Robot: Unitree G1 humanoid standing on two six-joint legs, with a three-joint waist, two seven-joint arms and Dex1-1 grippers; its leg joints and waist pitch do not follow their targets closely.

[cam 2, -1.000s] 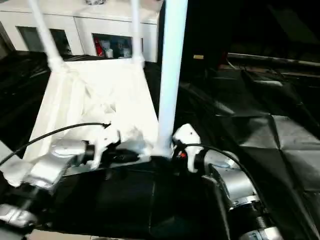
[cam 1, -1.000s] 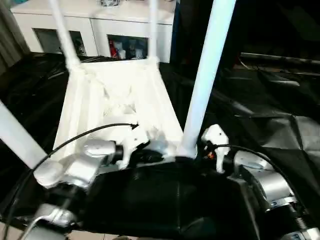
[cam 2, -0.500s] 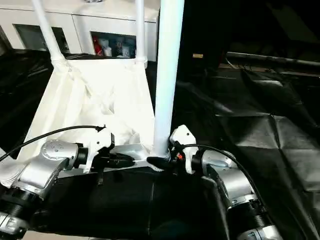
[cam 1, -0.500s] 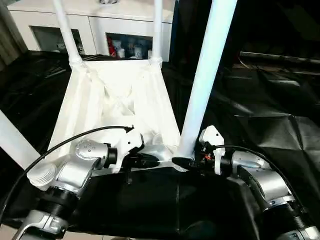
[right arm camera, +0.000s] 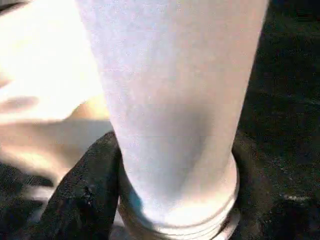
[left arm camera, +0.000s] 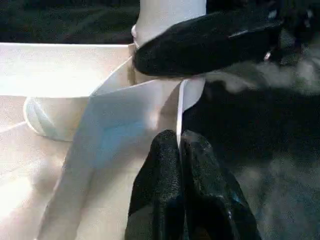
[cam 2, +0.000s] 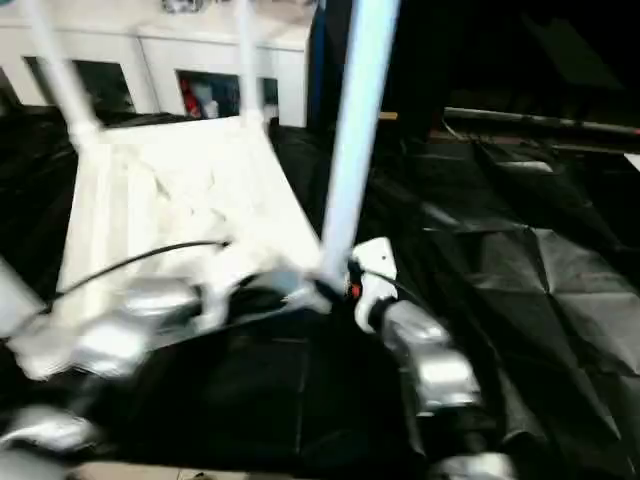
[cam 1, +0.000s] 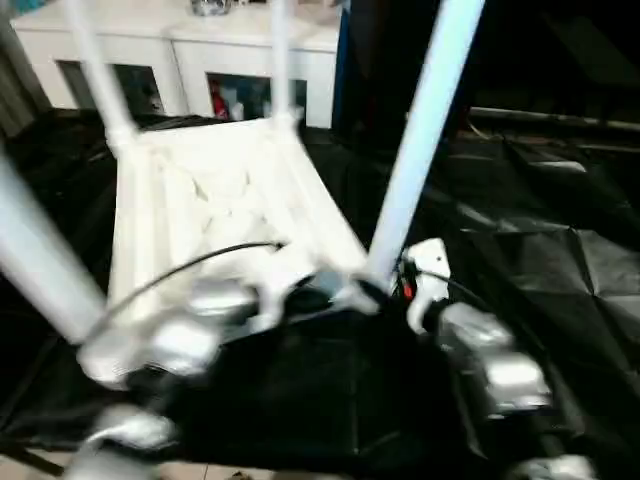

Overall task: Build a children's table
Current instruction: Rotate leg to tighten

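The right gripper (right arm camera: 175, 200) closed in around the near leg (cam 1: 425, 140) at its socket. The left gripper (left arm camera: 181, 150), fingers pressed together, pinched the tabletop's rim (left arm camera: 178, 107), steadying it for seating.

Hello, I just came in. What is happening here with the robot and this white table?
The robot is building a children's table, which lies upside down on the black-covered work table with its legs pointing up. The right gripper is around the base of the near right leg, at its corner socket. The left gripper is shut and pinches the tabletop's thin rim beside that corner.
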